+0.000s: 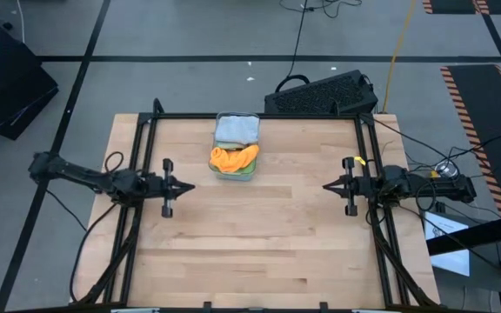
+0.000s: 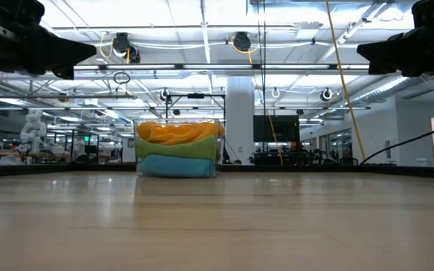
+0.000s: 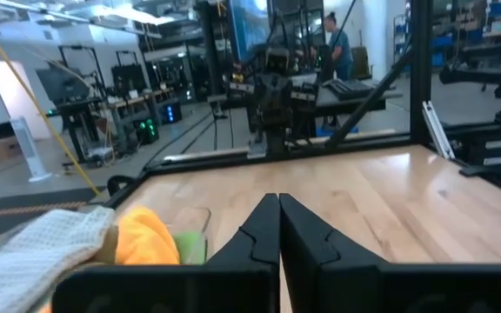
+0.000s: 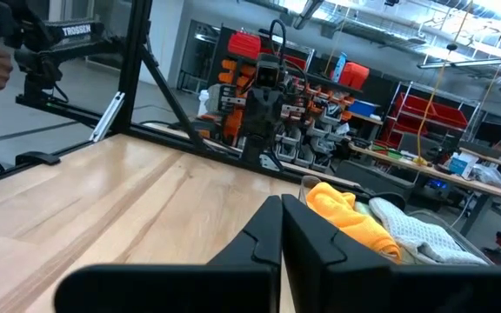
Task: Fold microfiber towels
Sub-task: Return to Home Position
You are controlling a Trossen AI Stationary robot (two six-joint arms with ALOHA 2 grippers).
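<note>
A clear plastic bin (image 1: 249, 173) stands on the table's far middle part with microfiber towels piled in it. A light grey towel (image 1: 236, 129) lies on top at the far end, an orange towel (image 1: 233, 157) is bunched at the near end, and green (image 2: 178, 149) and blue (image 2: 176, 165) layers show under the orange in the low view. My left gripper (image 1: 190, 186) hovers shut over the table's left side, pointing level toward the right. My right gripper (image 1: 327, 185) hovers shut over the right side, pointing level toward the left. Both are well clear of the bin.
A black metal frame (image 1: 259, 116) runs along the table's far, left and right edges. A black case with a handle lies on the floor beyond the far edge. Bare wood (image 1: 259, 243) stretches between the grippers and toward the near edge.
</note>
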